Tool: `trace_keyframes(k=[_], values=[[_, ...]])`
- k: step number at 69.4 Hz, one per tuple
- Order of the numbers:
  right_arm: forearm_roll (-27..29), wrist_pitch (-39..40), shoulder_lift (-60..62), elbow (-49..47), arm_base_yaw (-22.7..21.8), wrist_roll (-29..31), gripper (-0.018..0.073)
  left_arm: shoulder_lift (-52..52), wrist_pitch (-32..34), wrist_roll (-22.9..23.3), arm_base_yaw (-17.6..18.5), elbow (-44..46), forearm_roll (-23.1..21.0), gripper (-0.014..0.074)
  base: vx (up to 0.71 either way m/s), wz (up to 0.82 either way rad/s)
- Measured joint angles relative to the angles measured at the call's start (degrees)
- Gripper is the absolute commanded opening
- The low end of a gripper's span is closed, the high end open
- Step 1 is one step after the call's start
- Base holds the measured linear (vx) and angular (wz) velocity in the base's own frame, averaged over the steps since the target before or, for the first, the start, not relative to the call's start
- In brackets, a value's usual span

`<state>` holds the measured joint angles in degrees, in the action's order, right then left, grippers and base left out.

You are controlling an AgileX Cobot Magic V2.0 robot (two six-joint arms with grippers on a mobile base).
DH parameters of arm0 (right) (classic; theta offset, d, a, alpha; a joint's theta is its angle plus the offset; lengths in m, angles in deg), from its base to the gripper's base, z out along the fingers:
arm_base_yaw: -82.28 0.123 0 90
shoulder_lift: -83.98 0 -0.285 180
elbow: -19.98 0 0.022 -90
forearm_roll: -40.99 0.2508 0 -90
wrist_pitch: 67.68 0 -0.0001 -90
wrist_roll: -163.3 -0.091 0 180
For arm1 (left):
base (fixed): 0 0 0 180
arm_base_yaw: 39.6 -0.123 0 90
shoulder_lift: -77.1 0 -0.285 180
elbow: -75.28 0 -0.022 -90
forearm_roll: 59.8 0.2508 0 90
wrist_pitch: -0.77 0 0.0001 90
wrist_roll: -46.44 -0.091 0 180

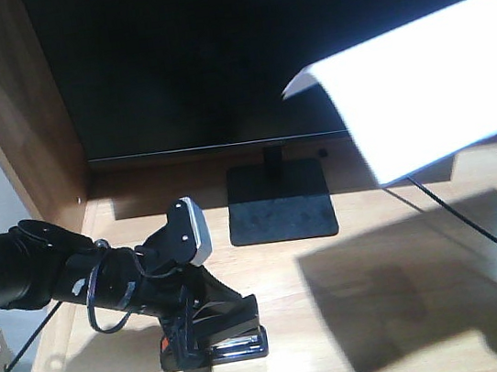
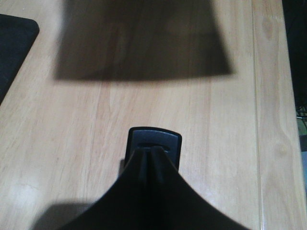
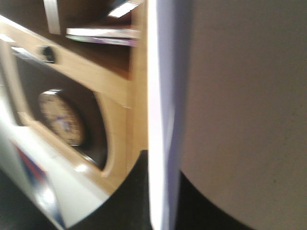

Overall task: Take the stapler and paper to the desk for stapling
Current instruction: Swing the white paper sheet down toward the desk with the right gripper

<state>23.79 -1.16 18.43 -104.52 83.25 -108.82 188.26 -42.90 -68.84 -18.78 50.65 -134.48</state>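
Pinching the stapler [image 1: 228,335], the left gripper [image 2: 152,160] has its fingers pressed tight on the black wedge, down at the desk [image 1: 408,330] before the monitor base [image 1: 280,202]. Touching or just clear, I can't tell. An orange-red patch peeks out low. Over right, the paper [image 1: 430,91] hangs aloft, white and blank, nipped edge-on in the right gripper [image 3: 165,206]. Behind it, a blurred shelf compartment [image 3: 96,57] holds flat stacked items [image 3: 103,33], hard to identify.

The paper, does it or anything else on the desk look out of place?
The paper hangs tilted in the air above the desk rather than lying flat, its left corner curled. The stapler sits on the desk; nothing else stands out.
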Motion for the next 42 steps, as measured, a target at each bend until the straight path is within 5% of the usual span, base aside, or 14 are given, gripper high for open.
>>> trace_keyframes(k=[42], values=[[-22.63,-0.4,-21.3,-0.54,0.0,-4.22,-0.0003,0.0,0.0,0.0,0.0,0.0,0.0,-0.0006,0.0,0.0]])
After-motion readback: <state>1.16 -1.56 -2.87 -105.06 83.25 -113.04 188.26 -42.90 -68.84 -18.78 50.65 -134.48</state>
